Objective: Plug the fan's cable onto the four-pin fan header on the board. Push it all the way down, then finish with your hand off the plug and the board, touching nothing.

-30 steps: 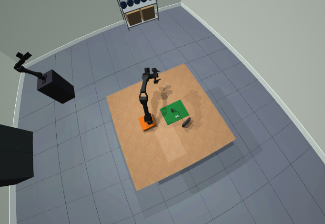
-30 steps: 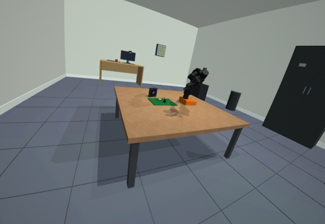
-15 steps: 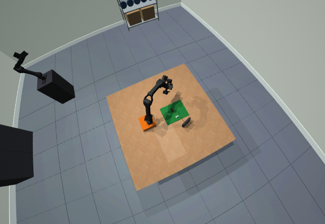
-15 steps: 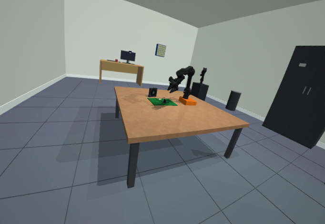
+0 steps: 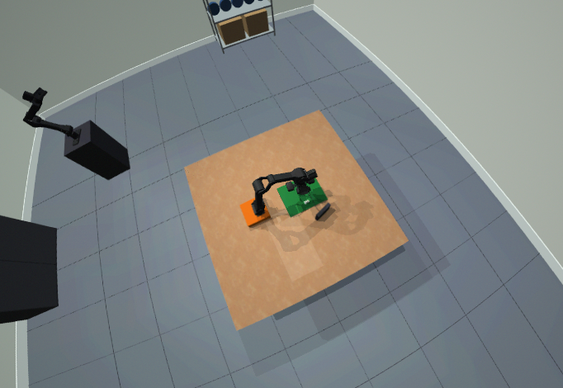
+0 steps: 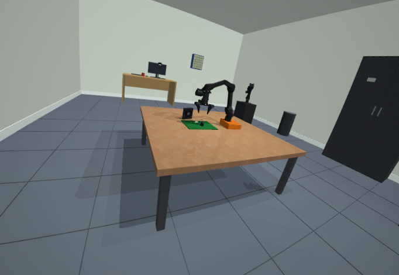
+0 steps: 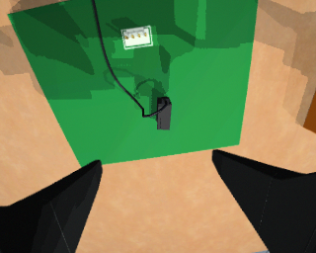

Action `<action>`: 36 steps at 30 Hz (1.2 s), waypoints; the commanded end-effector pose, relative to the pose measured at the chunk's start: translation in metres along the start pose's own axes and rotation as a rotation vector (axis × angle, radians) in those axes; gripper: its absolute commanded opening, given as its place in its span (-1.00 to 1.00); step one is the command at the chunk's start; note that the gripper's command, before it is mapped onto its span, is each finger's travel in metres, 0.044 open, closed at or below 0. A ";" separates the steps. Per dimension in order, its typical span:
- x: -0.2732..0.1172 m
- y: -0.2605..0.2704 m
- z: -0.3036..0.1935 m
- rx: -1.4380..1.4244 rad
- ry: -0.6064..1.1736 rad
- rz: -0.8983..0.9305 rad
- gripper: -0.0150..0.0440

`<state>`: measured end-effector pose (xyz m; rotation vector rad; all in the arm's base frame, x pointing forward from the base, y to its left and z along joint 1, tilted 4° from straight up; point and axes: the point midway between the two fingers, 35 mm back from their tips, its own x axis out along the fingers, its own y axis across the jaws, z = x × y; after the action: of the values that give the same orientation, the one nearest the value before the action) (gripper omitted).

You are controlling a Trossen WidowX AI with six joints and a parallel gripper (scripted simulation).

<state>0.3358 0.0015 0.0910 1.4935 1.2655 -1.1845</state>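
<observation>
The black plug (image 7: 164, 117) (image 6: 202, 124) lies on the green board (image 7: 202, 109) (image 6: 209, 127) (image 5: 290, 206), apart from the header. Its thin black cable (image 7: 107, 64) runs up out of the wrist view. The white four-pin header (image 7: 136, 37) (image 5: 306, 201) (image 6: 196, 121) has its pins bare, above and a little left of the plug in the wrist view. The black fan (image 6: 188, 113) (image 5: 323, 211) stands on the table beside the board. My gripper (image 7: 158, 159) (image 6: 204, 112) is wide open and empty, held above the board, touching nothing. In the top view the arm hides its fingertips and the plug.
The arm's orange base block (image 5: 248, 215) (image 6: 230, 124) stands on the wooden table (image 5: 218, 261) (image 6: 225, 146) beside the board. Its edge shows at the right of the wrist view. A second arm on a black pedestal (image 5: 97, 151) stands off the table.
</observation>
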 end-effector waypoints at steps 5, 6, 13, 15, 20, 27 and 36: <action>0.003 -0.012 0.009 0.083 0.062 -0.036 1.00; 0.008 -0.012 0.010 0.083 0.062 -0.036 1.00; 0.061 -0.016 0.020 0.083 0.062 -0.036 1.00; 0.061 -0.016 0.020 0.083 0.062 -0.036 1.00; 0.066 -0.016 0.021 0.083 0.062 -0.036 1.00; 0.077 -0.016 0.023 0.083 0.062 -0.036 1.00; 0.092 -0.017 0.025 0.083 0.062 -0.036 1.00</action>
<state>0.3223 -0.0026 0.0020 1.5782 1.2965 -1.2271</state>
